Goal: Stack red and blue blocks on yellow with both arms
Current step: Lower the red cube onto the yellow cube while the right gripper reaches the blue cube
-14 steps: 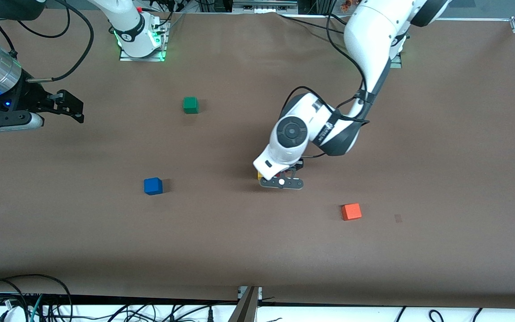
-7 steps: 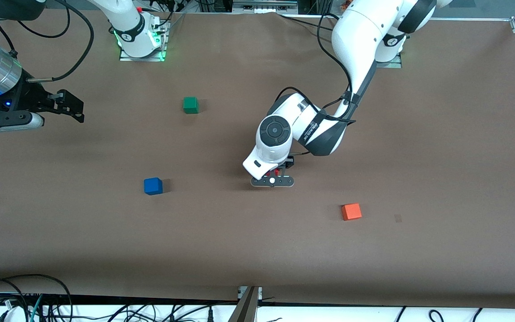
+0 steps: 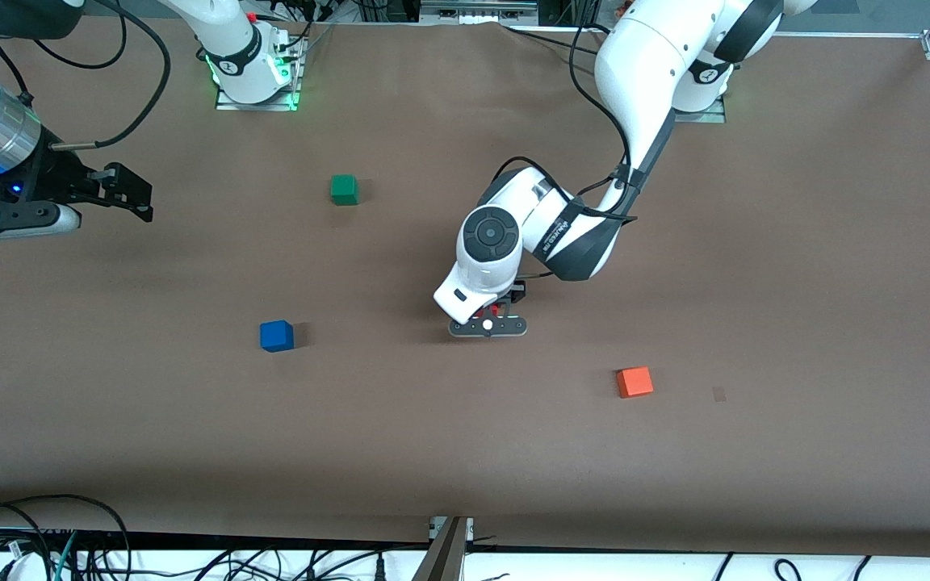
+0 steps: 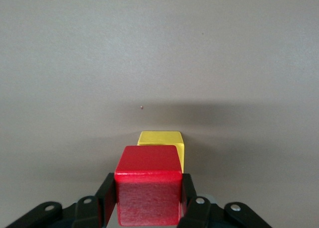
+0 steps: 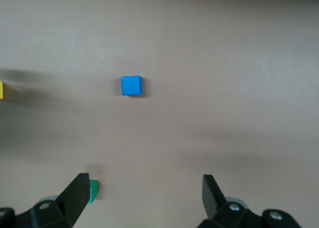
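My left gripper [image 4: 148,189] is shut on the red block [image 4: 148,161], one finger on each side face. In the left wrist view the yellow cube [image 4: 161,138] sits on the table just past the red block and is partly covered by it. In the front view the left gripper [image 3: 491,313] hangs over mid-table. There only a sliver of the red block [image 3: 497,309] shows under the wrist, and the yellow cube is hidden. The blue block [image 3: 276,336] [image 5: 131,85] lies alone on the table. My right gripper [image 3: 130,190] [image 5: 144,188] waits open and empty toward the right arm's end.
A green cube [image 3: 344,190] [image 5: 93,190] lies farther from the front camera than the blue block. An orange cube [image 3: 634,382] lies toward the left arm's end, nearer the camera. Cables run along the table's [image 3: 675,484] near edge.
My left arm has carried the red block a little toward the right arm's end, and its wrist now covers the yellow cube in the front view. The right arm has stayed still.
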Controlling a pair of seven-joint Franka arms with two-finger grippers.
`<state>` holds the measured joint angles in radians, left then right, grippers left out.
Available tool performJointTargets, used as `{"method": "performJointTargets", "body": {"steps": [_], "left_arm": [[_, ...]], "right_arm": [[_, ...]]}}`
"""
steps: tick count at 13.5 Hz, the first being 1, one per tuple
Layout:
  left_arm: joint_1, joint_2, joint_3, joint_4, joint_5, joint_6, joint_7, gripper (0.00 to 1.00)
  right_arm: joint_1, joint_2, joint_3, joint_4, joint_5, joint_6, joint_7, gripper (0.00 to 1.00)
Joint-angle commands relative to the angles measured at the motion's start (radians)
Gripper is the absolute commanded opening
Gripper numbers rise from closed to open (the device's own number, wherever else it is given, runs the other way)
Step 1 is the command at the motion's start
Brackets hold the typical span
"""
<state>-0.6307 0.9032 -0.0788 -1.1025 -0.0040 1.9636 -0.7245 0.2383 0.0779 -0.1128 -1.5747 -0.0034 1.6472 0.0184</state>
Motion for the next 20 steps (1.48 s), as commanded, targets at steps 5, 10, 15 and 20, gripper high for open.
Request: {"method": "performJointTargets", "body": {"steps": [5,10,15,20], "left_arm": [[-0.021,0.033,0.014,0.053,0.006,-0.020,-0.012,0.00],[-0.021,0.036,0.014,0.056,0.006,-0.015,-0.013,0.00],[-0.021,0.039,0.014,0.056,0.006,-0.012,-0.015,0.62],[0.002,0.026,0.010,0.079,-0.005,-0.061,-0.021,1.00]], "right_arm": [[0.007,0.135,0.015,0.010,0.097,0.028,-0.028,1.00],[0.022,0.337,0.019,-0.005,0.108,0.236,-0.104,1.00],[0.026,0.402,0.050,-0.181,0.109,0.521,-0.106,1.00],[0.026,0.448,0.056,-0.288,0.109,0.720,-0.109,0.98]]}}
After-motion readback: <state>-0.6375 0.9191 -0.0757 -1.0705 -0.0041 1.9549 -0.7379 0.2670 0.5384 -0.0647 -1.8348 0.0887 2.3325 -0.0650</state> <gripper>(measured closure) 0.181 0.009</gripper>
